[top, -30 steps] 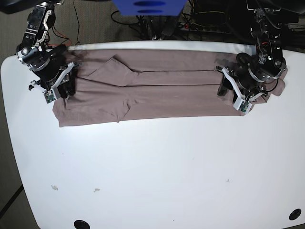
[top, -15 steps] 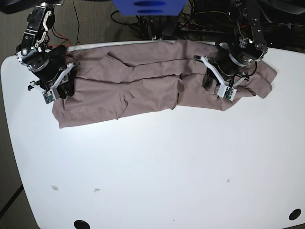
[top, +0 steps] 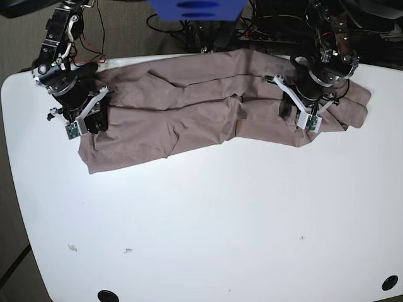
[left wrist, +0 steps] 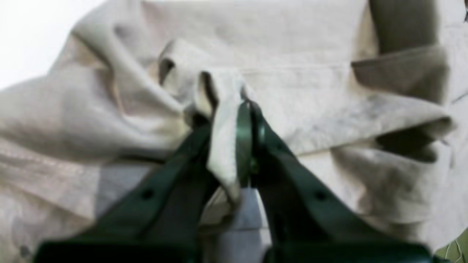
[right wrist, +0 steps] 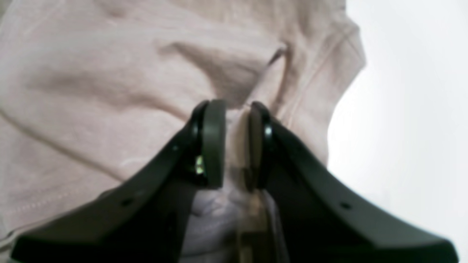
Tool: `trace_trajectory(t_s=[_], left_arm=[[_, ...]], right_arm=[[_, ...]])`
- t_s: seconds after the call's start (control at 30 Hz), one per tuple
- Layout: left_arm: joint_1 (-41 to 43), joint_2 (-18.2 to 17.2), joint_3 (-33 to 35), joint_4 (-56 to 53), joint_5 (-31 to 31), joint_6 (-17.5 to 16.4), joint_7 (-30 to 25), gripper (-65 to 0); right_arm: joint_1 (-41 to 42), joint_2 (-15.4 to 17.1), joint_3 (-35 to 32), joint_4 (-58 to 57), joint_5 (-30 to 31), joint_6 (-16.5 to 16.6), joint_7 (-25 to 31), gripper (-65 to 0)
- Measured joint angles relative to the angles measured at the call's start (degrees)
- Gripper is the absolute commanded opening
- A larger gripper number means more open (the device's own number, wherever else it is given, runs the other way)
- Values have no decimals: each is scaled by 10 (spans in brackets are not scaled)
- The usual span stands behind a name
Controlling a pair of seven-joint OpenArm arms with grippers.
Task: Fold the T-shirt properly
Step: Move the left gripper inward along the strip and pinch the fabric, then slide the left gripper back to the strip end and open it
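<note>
The T-shirt lies rumpled across the table at twelve o'clock. Left gripper pinches a fabric fold tight; right gripper clamps cloth between narrow jaws.

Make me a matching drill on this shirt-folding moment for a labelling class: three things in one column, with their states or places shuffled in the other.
Column 1:
1. left gripper
2. right gripper
3. T-shirt
4. table

Column 2:
A. white, bare across the near half
B. bunched lengthwise along the far edge
C. pinching a fold of cloth, jaws pressed together
D. jaws a little apart, with cloth between them

Pairs: 1-C, 2-D, 3-B, 4-A
</note>
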Motion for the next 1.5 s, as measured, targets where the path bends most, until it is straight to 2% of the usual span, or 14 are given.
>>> trace_trajectory(t_s=[0.27,0.73,1.23,1.4,1.5], left_arm=[[0,-3,-8,14,3,-3,16,-636],[2,-2,-125,31,2,-2,16,-636],[3,-16,-124,38,0,-6,16,-636],[-1,-14,-148,40,-27,-7,16,-632],[-9,-15,-191,40,-57,-6,17,-631]], right_arm=[[0,2,-11,0,1,0,0,-528],[0,1,-13,0,1,0,2,-524],[0,1,-13,0,1,0,2,-520],[0,1,-13,0,1,0,2,-520],[0,1,-13,0,1,0,2,-518]])
